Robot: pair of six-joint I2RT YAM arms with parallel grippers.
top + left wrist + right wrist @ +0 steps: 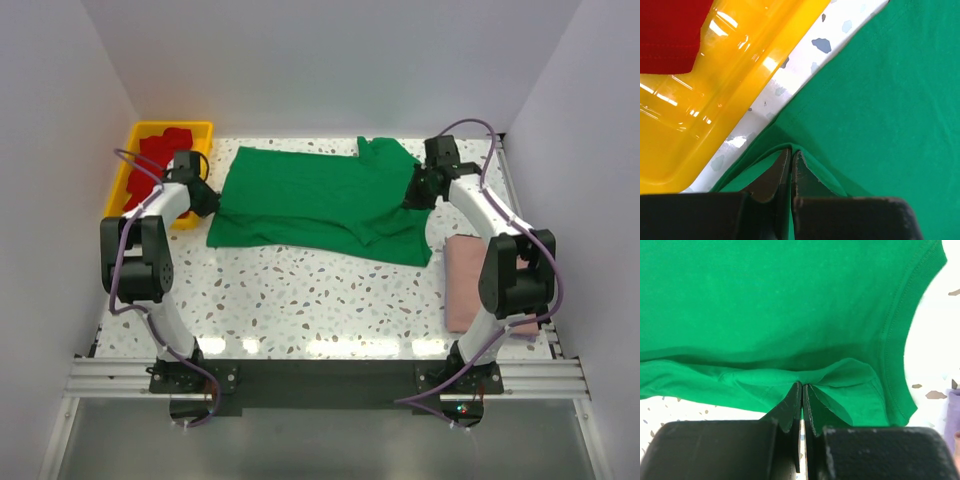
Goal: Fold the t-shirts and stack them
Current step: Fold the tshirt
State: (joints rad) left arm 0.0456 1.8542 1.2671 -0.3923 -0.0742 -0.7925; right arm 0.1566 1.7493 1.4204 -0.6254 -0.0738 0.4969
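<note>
White walls [320,60] stood around a white table [300,290] with little dark specks on it. A big green shirt [320,200] lay spread out across the far half of the table, between the two arms. Its near edge was wrinkled and partly folded over. One sleeve stuck out at the far side, toward the right.

The left pincer [205,198] was at the left edge of the green shirt. Its two fingers were pressed together, with a small fold of green cloth pinched between them. A yellow tray [200,127] sat in the far left corner, close to that edge. Some red shirts [160,150] lay in the tray. In the left wrist view, a corner of red cloth showed over the shiny yellow tray. A thin strip of table ran between the tray and the green shirt.

The right pincer [415,190] was at the right side of the green shirt, near the sleeve. Its fingers were together too, clamped on a bunched bit of green cloth. In the right wrist view, a stitched hem curved down just to the right of the fingers.

A pink shirt [470,280] lay folded by the right edge of the table, partly under the right arm and near the green shirt's corner.
</note>
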